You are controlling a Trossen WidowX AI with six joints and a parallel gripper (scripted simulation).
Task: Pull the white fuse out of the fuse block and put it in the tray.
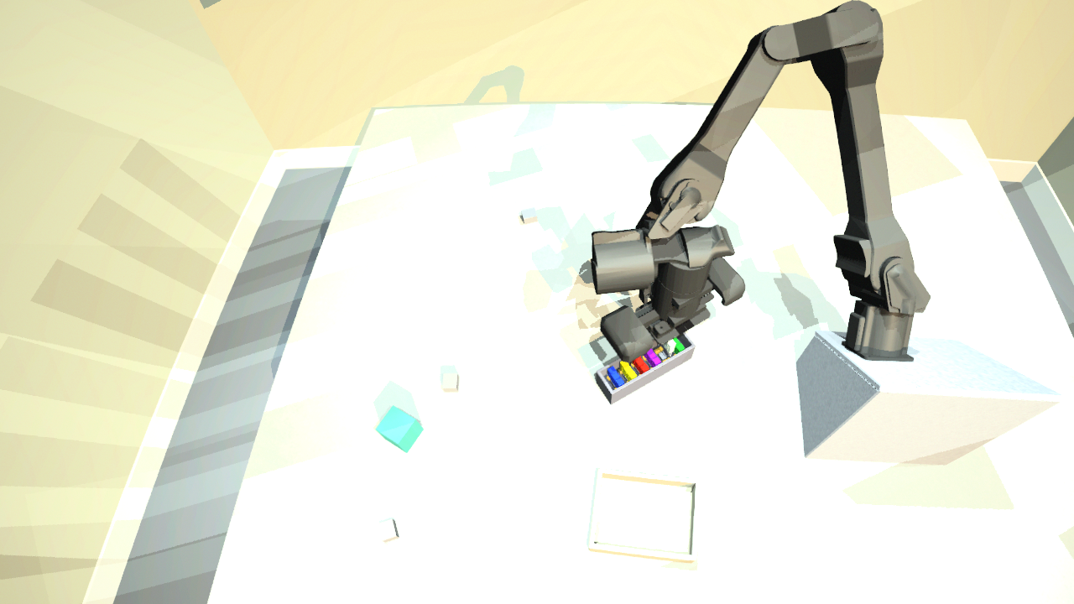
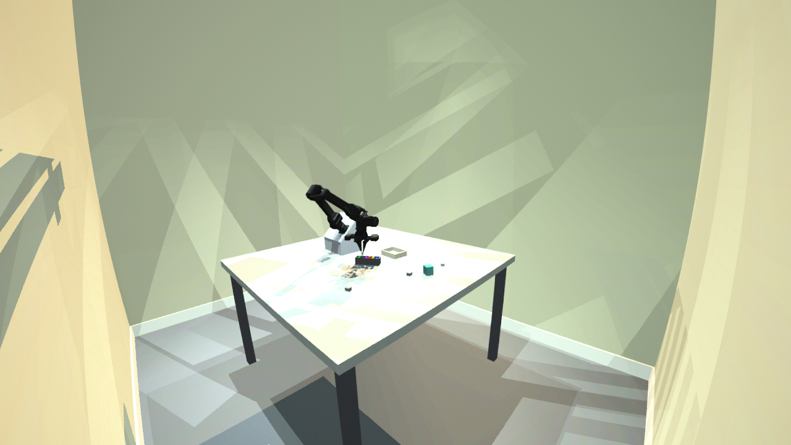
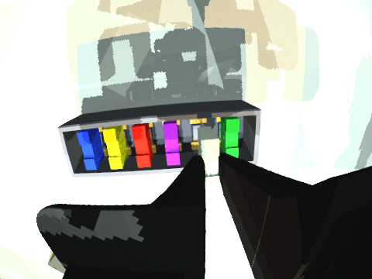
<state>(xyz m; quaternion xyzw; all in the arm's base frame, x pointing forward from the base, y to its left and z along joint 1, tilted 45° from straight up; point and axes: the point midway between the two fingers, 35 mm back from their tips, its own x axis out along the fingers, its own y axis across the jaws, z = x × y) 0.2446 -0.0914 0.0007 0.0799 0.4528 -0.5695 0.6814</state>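
The white fuse (image 3: 210, 149) (image 1: 672, 346) is pinched upright between the fingertips of my gripper (image 3: 209, 163), which is shut on it. In the wrist view its slot shows bare gold clips behind it, and the fuse appears raised above the fuse block (image 3: 167, 108) (image 1: 651, 377) (image 2: 368, 262). The green fuse (image 3: 231, 133) stands in the block close to its right. The purple fuse (image 3: 170, 137), red fuse (image 3: 142, 141), yellow fuse (image 3: 113, 143) and blue fuse (image 3: 89, 145) stand to the left. How far the white fuse's lower end clears the block is unclear. The tray (image 1: 647, 478) (image 2: 387, 254) is empty.
A teal cube (image 1: 398, 428) (image 2: 427, 270) lies left of the tray in the top view. Small pale blocks (image 1: 529, 216) (image 1: 449, 379) (image 1: 388, 530) lie apart on the table. The arm stands on a white pedestal (image 1: 923, 420) at the right.
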